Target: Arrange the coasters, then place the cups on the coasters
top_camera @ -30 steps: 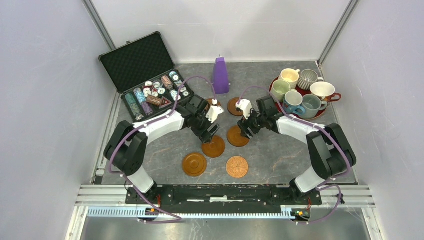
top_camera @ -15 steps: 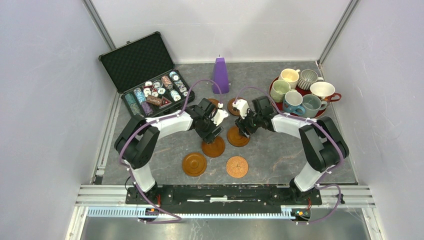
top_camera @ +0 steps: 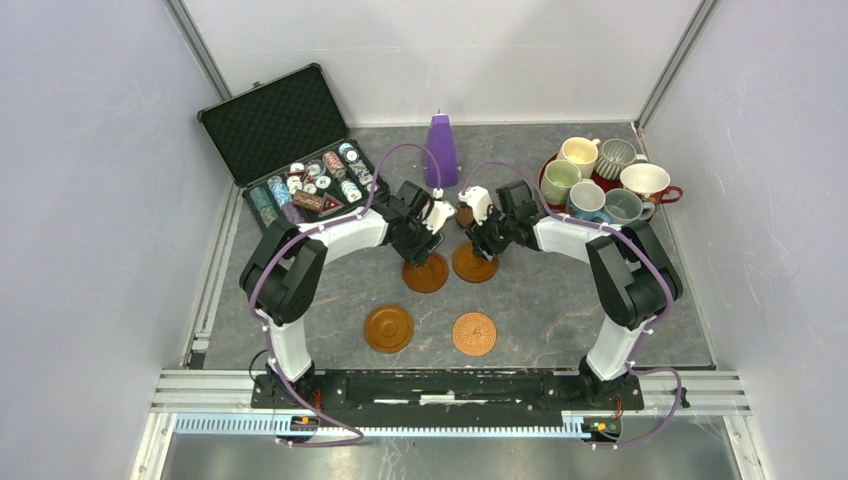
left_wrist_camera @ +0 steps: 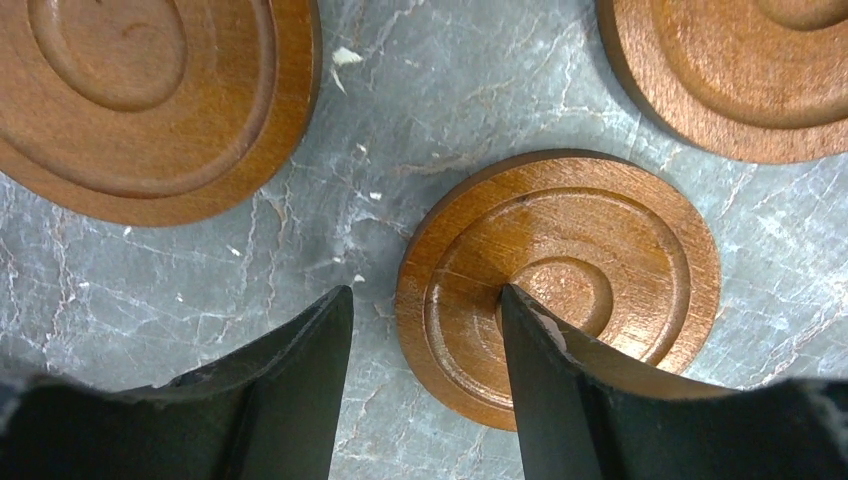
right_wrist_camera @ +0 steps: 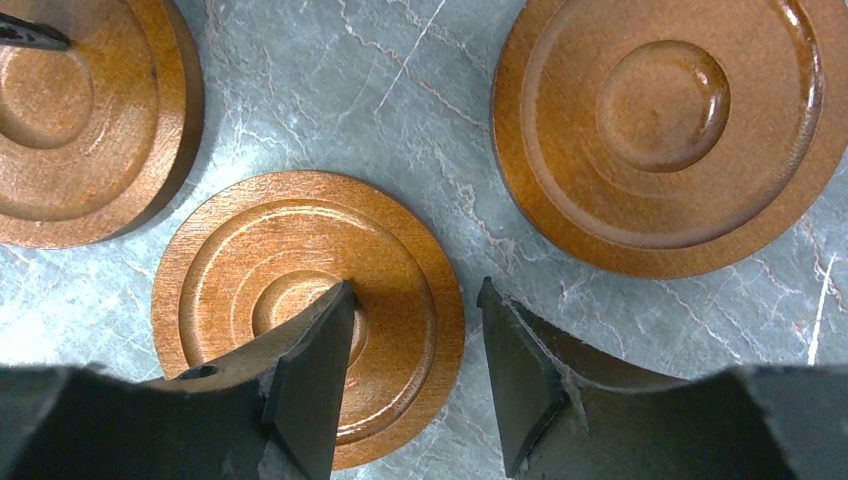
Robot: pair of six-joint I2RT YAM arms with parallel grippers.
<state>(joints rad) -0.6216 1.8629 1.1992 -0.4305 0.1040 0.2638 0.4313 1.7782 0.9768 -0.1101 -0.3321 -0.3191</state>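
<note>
Fingers of the left claw (left_wrist_camera: 425,292) pinch across the edge of a ringed coaster (left_wrist_camera: 600,290): one on the grey stone table (left_wrist_camera: 200,270) just outside the rim, one on the inner ring. The right claw (right_wrist_camera: 415,285) stands spread astride the rim of a second ringed coaster (right_wrist_camera: 250,250), one finger at its centre, the other on the stone. Both wrist views cut off the neighbouring coasters (left_wrist_camera: 130,90). Overhead, the arms hide parts of both straddled discs; a glossy coaster (top_camera: 388,328) and a patterned coaster (top_camera: 474,333) lie nearer the bases, and the mugs (top_camera: 586,199) crowd a red tray (top_camera: 606,178) far right.
</note>
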